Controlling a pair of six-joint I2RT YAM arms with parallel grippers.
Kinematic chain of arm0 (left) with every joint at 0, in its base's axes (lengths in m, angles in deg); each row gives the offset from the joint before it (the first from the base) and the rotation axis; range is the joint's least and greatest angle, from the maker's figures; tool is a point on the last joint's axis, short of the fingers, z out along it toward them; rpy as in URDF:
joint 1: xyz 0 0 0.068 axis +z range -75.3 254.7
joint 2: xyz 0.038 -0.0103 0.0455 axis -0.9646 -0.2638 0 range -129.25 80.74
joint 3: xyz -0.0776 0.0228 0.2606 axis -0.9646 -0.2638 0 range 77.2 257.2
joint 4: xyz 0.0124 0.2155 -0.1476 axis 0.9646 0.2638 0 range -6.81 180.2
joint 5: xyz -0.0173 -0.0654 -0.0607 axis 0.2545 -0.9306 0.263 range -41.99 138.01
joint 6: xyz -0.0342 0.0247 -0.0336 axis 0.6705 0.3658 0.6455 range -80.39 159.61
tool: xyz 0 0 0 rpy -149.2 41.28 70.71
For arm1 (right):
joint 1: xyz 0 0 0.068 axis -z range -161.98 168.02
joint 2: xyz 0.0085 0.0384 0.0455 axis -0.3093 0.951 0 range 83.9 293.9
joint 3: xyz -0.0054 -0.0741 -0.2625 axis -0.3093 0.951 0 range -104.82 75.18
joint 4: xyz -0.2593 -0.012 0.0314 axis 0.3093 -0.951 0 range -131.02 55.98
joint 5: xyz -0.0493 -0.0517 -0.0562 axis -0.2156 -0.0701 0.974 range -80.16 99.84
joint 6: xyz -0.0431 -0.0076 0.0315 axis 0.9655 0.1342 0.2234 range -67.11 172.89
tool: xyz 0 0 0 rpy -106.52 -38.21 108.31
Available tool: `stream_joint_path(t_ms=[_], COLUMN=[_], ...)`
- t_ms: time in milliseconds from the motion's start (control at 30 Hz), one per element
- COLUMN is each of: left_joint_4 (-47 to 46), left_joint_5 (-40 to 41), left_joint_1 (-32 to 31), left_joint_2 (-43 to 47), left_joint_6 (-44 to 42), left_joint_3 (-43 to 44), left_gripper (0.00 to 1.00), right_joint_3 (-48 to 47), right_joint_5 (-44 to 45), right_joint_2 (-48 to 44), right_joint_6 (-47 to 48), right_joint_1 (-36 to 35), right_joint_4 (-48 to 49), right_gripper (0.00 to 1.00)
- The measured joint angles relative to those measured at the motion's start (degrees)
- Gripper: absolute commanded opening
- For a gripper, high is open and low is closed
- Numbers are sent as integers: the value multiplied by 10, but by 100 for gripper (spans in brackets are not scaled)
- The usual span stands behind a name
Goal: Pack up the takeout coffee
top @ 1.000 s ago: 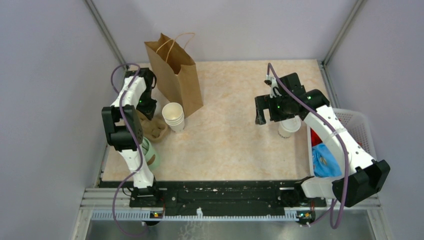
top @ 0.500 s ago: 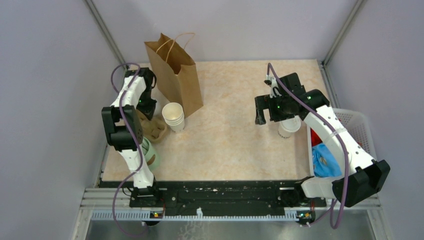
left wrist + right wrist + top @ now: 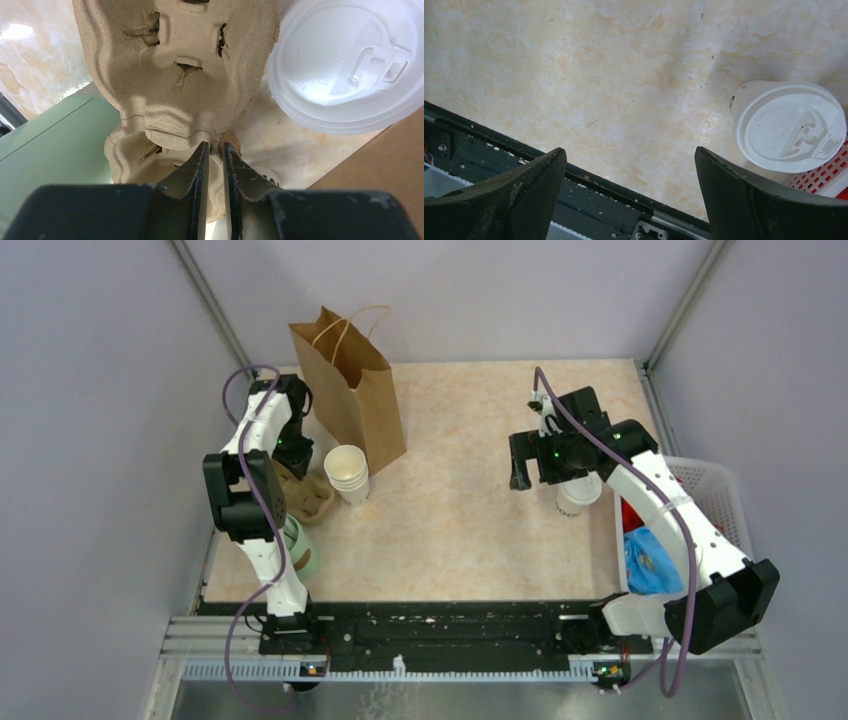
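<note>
Though a second has passed in the overhead view, nothing has shifted: both arms, the brown paper bag (image 3: 350, 390) and the stack of lidless cups (image 3: 347, 477) sit as before. The left arm is folded back on itself, elbow toward its base and wrist bent down, so the left gripper (image 3: 292, 462) is low over the pulp cup carrier (image 3: 312, 498). The bag stands just beyond that gripper and the cup stack just to its right. The right arm reaches forward and inward with its wrist turned down, so the right gripper (image 3: 555, 470) hangs above the tabletop (image 3: 450, 520). The takeout coffee (image 3: 578, 495) stands upright close to its right side, partly under the arm, with the white basket (image 3: 715, 495) further right.

From the left wrist, the fingers are drawn nearly together, leaving only a thin slot, and are opening above the carrier. A loose white lid (image 3: 345, 60) lies ahead and to the right of the tips, touching the carrier's edge. A pale green surface (image 3: 55, 145) is to the left.

From the right wrist, the fingers are spread wide over bare tabletop with nothing between them. The lidded coffee stands ahead of the right finger, outside the span.
</note>
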Motion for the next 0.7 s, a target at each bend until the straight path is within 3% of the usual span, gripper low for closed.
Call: stream_joint_path(t_ms=[133,300,467,700], left_joint_4=[0,0,-1,-4], left_joint_5=[-1,-1,-2,-5], left_joint_1=[1,1,1,1], left_joint_2=[0,0,0,0], left_joint_6=[0,0,0,2], left_joint_3=[5,13,16,9], left_gripper=[23,16,26,22], right_joint_3=[2,2,2,2], right_joint_5=[0,-2,-5,-5], right_joint_2=[0,0,0,0], right_joint_6=[0,0,0,0], right_joint_1=[0,0,-2,-2], right_joint_4=[2,3,5,5], right_gripper=[99,99,99,99])
